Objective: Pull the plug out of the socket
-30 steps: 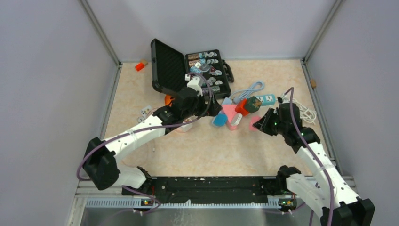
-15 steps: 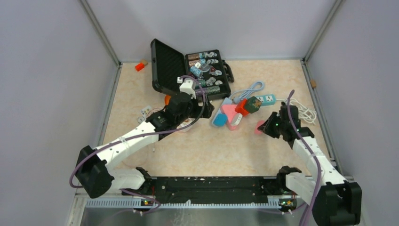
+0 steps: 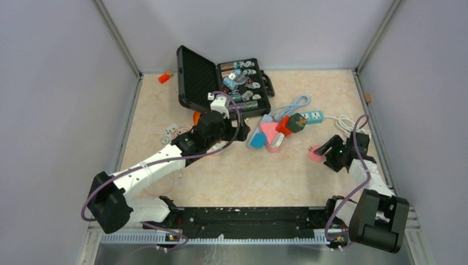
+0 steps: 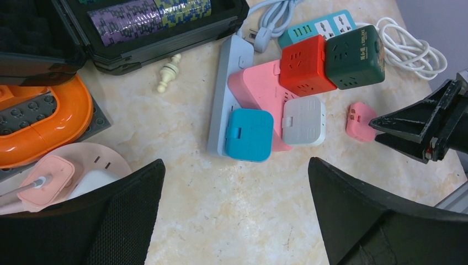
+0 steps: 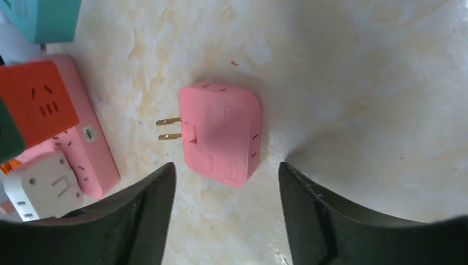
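Right gripper (image 5: 225, 168): fingers spread wide, nothing clamped. The pink plug (image 5: 221, 132) lies flat on the desk (image 3: 265, 171), with one end between the fingertips. Whether either pad touches it cannot be told. Both brass prongs are bare and point toward the pink socket strip (image 5: 83, 146), with open desk surface between them. The plug sits near the right edge of the desk, about halfway between the near and far edges.

Left gripper (image 4: 237, 215): fingers also spread wide and empty, hanging above the middle of the desk, well apart from the plug.

A blue adapter (image 4: 249, 134) on a light-blue strip and a white adapter (image 4: 303, 121) on the pink socket strip sit side by side. A red cube socket (image 4: 307, 65) and a dark green cube socket (image 4: 354, 57) touch each other at the strip's far end. Beyond them lies a teal power strip (image 4: 317, 27), and a coiled white cable (image 4: 411, 49) lies toward the right edge. An open black case (image 3: 221, 83) rests against the far edge.
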`<state>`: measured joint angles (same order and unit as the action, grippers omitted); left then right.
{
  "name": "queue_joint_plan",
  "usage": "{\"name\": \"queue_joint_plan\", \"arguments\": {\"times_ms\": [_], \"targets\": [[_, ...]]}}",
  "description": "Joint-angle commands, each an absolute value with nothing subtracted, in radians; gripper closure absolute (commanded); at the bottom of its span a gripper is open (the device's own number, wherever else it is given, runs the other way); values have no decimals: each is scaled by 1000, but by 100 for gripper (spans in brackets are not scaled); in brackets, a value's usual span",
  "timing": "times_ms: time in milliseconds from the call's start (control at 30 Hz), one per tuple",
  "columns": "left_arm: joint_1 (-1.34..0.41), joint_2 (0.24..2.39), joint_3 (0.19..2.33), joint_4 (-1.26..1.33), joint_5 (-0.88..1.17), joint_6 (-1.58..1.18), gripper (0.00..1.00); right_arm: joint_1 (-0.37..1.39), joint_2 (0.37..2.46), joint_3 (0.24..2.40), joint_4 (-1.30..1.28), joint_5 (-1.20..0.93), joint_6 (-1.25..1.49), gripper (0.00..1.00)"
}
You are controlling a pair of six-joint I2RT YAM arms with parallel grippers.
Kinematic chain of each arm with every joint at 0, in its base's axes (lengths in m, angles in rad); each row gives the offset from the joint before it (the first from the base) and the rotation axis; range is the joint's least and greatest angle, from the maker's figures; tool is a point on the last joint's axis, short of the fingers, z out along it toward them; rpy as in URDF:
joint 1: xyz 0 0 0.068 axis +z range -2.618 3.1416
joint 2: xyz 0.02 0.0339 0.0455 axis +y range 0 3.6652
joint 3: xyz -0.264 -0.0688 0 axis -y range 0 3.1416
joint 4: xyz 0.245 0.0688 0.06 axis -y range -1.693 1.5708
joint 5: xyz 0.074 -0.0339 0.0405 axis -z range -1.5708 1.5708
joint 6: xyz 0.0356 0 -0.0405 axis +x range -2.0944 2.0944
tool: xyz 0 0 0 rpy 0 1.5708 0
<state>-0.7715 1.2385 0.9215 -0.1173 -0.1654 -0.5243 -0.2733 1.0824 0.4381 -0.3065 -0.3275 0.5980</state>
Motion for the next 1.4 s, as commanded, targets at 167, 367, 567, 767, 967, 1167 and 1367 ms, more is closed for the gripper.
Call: {"name": "queue_joint_plan", "arguments": {"times_ms": [167,367,567,767,967,1167,1367], "targets": [[-764,1221,931,-88,-175,-511,1,-290,956,485,-377,-142,588,22],[-764,1233,947,-97,-180,-514,1,-288,823,502,-375,-371,577,24],[-764,1224,945,-91,-219,-540,1,-179,754,456,-294,-562,719,22],[-764,1187,940,-115,-218,-548,1,-9,727,454,-214,-469,844,22],[-764,1157,922,-120,-147,-531,1,139,806,527,-218,-290,865,25],[-764,1173,909,-88,-130,-526,1,324,976,623,-213,-41,903,33],[-764,1198,908,-64,-108,-520,1,428,1161,712,-188,52,929,39]]}}
